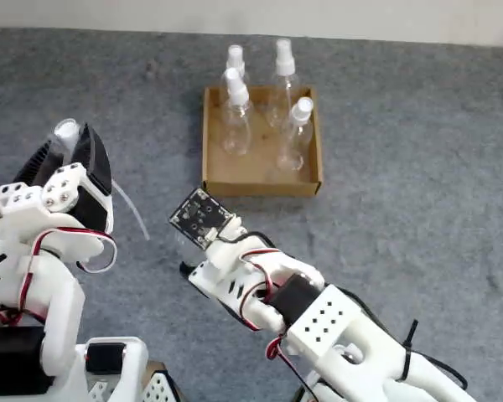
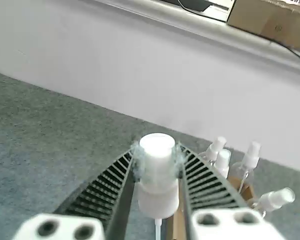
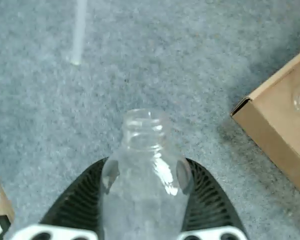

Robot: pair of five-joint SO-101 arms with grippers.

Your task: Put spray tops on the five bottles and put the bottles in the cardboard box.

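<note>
High view: a grey table (image 1: 419, 167) is seen from above, with a shallow cardboard box (image 1: 260, 188) set toward 12 o'clock. The left end effector (image 1: 65, 136) is placed at 9 o'clock. Its black ribbed fingers are closed narrowly on one white spray top (image 1: 64, 129), and a thin clear dip tube (image 1: 132, 213) is seen running from it toward 5 o'clock. In the left wrist view this spray top is shown pinched on both sides just below its flat cap. The right end effector (image 3: 146, 172) is located near the box's 7 o'clock corner. One clear, uncapped bottle (image 3: 142, 145) is gripped between its fingers at the shoulder, with the open neck pointed away from the wrist.

Five bottles are counted: the held one, and four capped ones standing upright in the box. These are the 11 o'clock bottle (image 1: 234, 59), the 1 o'clock bottle (image 1: 283, 63), the 9 o'clock bottle (image 1: 236, 126) and the 3 o'clock bottle (image 1: 293, 146). Five spray tops are counted: four fitted and one held.

Bare box floor is left along the 6 o'clock wall. Open table is seen at 3 o'clock of the box and between the box and the left arm. The table is bordered at 12 o'clock by a pale strip (image 1: 402, 17).
</note>
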